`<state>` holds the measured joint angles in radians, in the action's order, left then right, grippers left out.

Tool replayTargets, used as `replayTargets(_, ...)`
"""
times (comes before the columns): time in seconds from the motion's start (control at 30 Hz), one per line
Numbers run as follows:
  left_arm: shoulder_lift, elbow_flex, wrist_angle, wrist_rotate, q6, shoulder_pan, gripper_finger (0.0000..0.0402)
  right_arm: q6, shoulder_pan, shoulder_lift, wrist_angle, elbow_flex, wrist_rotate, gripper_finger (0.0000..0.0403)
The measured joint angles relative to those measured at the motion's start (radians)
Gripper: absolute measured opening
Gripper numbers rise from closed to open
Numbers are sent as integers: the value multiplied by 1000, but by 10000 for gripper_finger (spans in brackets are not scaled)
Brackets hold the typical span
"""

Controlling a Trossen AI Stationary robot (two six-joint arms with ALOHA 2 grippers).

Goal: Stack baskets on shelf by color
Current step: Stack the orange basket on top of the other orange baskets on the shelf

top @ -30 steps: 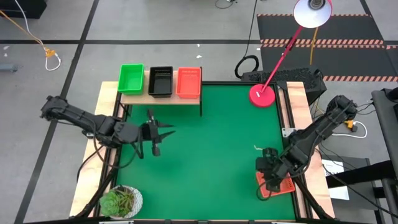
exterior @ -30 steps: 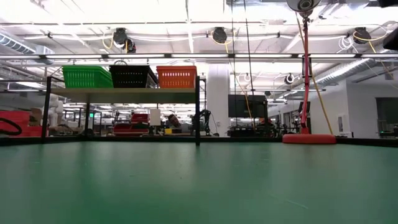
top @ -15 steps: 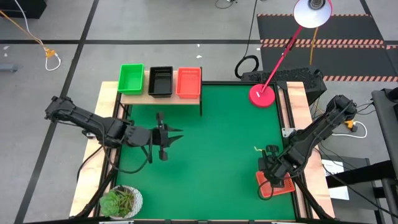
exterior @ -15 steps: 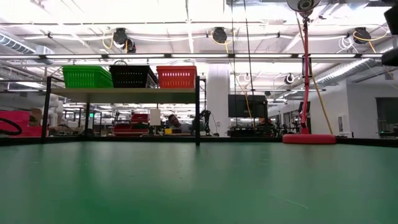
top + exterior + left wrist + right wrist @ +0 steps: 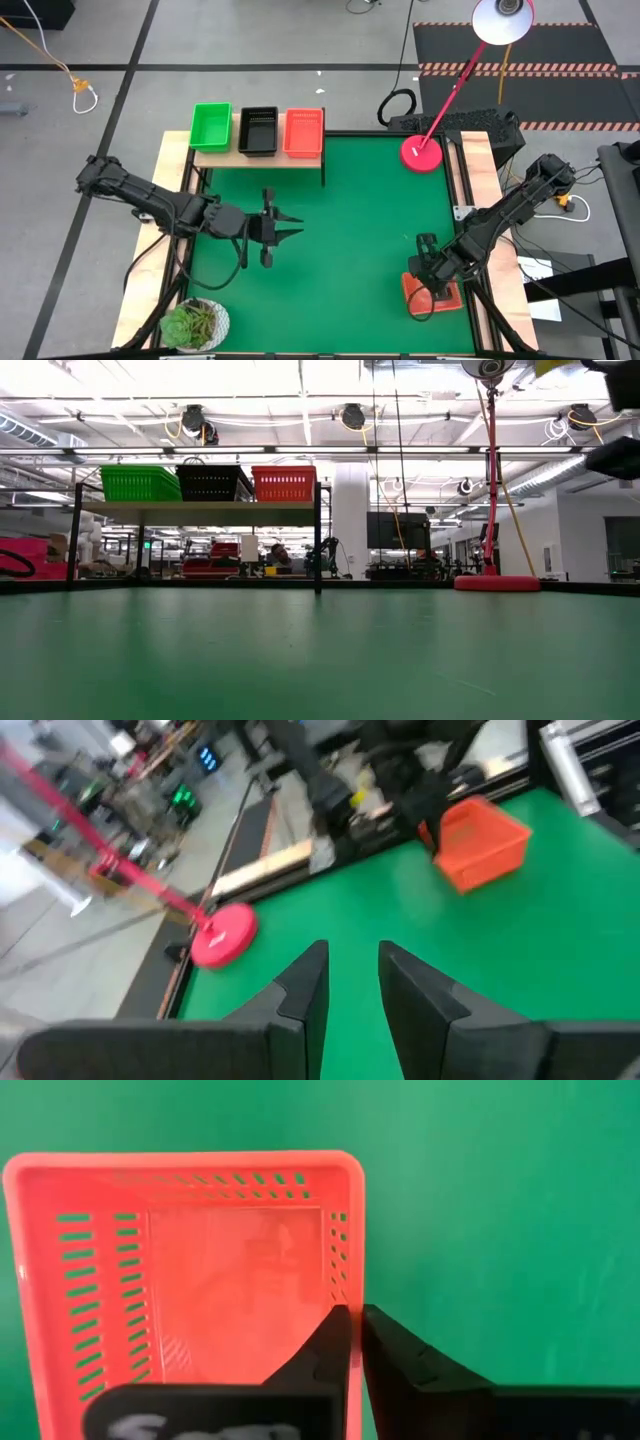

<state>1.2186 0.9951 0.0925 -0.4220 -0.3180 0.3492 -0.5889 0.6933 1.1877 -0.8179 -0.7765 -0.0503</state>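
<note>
A red-orange basket (image 5: 180, 1270) lies on the green counter (image 5: 340, 230), right under the right claw (image 5: 428, 283). Its side wall sits pinched between the two dark fingers (image 5: 325, 1350), so the right claw is clamped on it. No writing on it can be read.

Far from that claw, the shelf (image 5: 262, 156) holds green, black and red baskets (image 5: 258, 131).

The left claw (image 5: 285, 228) hangs over the counter's middle, fingers a little apart, holding nothing.

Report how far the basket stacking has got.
Done: green, black and red stacks sit side by side on the shelf. In hand: the right hand is shut on the rim of a red basket on the mat. Left: putting it on the red stack. The left hand waits mid-table.
</note>
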Motion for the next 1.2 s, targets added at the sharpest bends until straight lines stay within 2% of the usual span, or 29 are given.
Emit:
replayTargets(0.27,110,0,-139,103,-150,0,93,240,-142,0,312,0,-24,5)
replayTargets(0.43,206,53,-139,174,-185,-2,94,412,-237,0,388,0,5,4)
replayTargets(0.5,256,100,-113,203,-202,-2,103,468,-269,0,416,0,4,4)
replayTargets(0.6,347,170,-79,222,-209,1,137,520,-310,9,454,0,4,5)
replayTargets(0.73,487,270,-43,227,-226,6,195,529,-353,55,486,0,26,5)
replayTargets(0.83,589,341,1,252,-259,6,219,518,-378,119,499,0,74,6)
replayTargets(0.97,713,420,50,286,-309,-1,217,515,-401,191,523,0,154,6)
replayTargets(1.2,842,505,59,292,-394,-1,196,497,-405,219,548,0,160,6)
